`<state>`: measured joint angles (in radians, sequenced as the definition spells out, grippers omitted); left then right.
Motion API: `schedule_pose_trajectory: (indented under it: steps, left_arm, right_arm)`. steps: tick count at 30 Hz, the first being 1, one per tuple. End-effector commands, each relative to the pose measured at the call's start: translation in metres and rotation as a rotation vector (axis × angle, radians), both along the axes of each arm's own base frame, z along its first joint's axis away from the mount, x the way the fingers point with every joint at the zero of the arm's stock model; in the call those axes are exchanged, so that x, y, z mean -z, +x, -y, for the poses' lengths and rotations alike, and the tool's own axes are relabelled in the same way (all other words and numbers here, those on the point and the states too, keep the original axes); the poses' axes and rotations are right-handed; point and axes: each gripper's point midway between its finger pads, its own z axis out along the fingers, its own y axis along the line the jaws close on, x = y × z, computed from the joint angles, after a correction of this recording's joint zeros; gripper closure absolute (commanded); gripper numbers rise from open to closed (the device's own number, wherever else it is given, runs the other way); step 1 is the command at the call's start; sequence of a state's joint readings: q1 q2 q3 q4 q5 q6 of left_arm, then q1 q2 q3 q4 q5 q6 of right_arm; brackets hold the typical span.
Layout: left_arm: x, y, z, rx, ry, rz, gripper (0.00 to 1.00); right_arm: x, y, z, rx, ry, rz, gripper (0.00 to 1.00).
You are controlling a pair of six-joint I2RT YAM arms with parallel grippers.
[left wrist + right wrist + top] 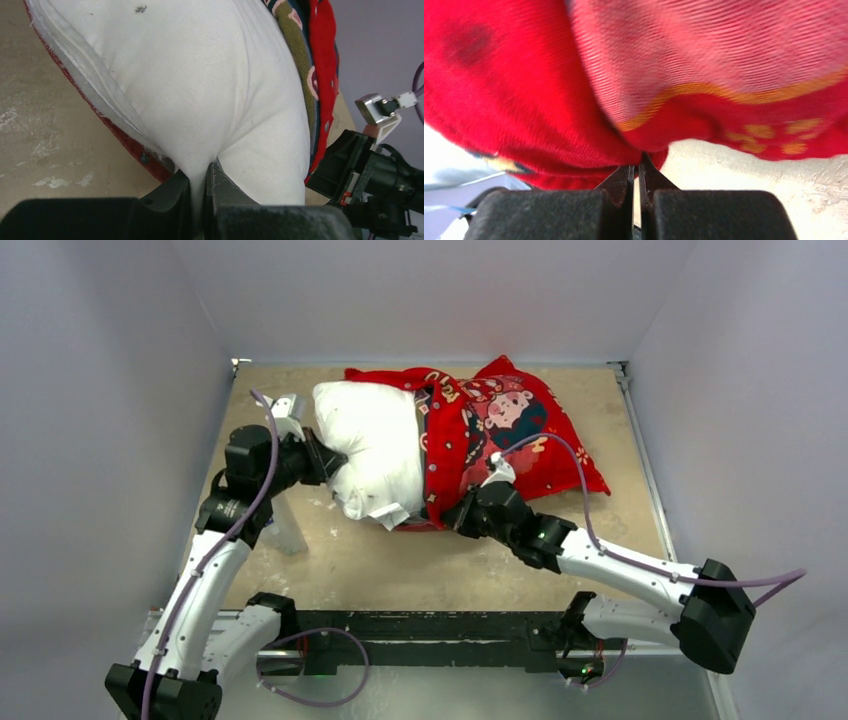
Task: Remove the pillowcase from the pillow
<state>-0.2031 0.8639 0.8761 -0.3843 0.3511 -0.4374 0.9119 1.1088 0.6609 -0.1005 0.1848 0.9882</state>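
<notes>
The white pillow (368,445) lies at the back of the table, its left half bare. The red printed pillowcase (515,425) covers its right half, bunched in a band at the middle. My left gripper (328,460) is at the pillow's left end, shut on a fold of white pillow fabric (200,90); the fold runs between its jaws (204,180). My right gripper (463,515) is at the pillowcase's near edge. Its jaws (636,169) are closed, their tips pinching red cloth (574,100). The pillowcase also shows in the left wrist view (325,75).
The tan tabletop (400,560) is boxed in by white walls at the left, back and right. A black rail (430,635) runs along the near edge by the arm bases. My right arm shows in the left wrist view (365,175), close to the pillow.
</notes>
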Motion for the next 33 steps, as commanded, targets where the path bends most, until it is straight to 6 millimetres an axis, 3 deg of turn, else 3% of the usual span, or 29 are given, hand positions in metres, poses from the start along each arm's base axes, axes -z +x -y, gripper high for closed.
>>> schedule_pose_trajectory:
  steps: [1,7,14,16,18,23,27,31,33]
  left_arm:
    - [-0.108,0.009,-0.016,-0.122,-0.065,0.201,1.00]
    - [-0.131,-0.003,-0.036,-0.225,-0.041,0.176,1.00]
    - [-0.139,-0.032,-0.067,-0.366,-0.012,0.181,1.00]
    - [-0.133,-0.042,-0.067,-0.357,-0.016,0.175,1.00]
    - [-0.122,-0.052,-0.050,-0.260,-0.046,0.154,1.00]
    - [-0.079,-0.073,-0.006,0.000,-0.136,0.063,1.00]
    - [-0.047,-0.089,0.013,0.137,-0.157,-0.020,1.00]
    - [-0.033,-0.108,0.025,0.241,-0.205,-0.056,1.00]
    - [-0.021,-0.112,0.026,0.251,-0.210,-0.082,1.00]
  right_arm:
    - [0.008,0.032,0.045,0.281,0.002,-0.015,1.00]
    - [-0.019,0.058,0.099,0.541,0.101,0.027,1.00]
    - [-0.029,0.068,0.133,0.710,0.144,0.034,1.00]
    - [-0.039,0.069,0.130,0.678,0.154,0.063,0.99]
    - [-0.053,0.070,0.123,0.613,0.153,0.108,0.93]
    - [-0.112,0.072,0.108,0.451,0.143,0.274,0.62]
    - [-0.167,0.067,0.099,0.318,0.137,0.430,0.34]
    - [-0.212,0.068,0.083,0.193,0.104,0.573,0.18]
    - [-0.222,0.077,0.067,0.119,0.072,0.613,0.16]
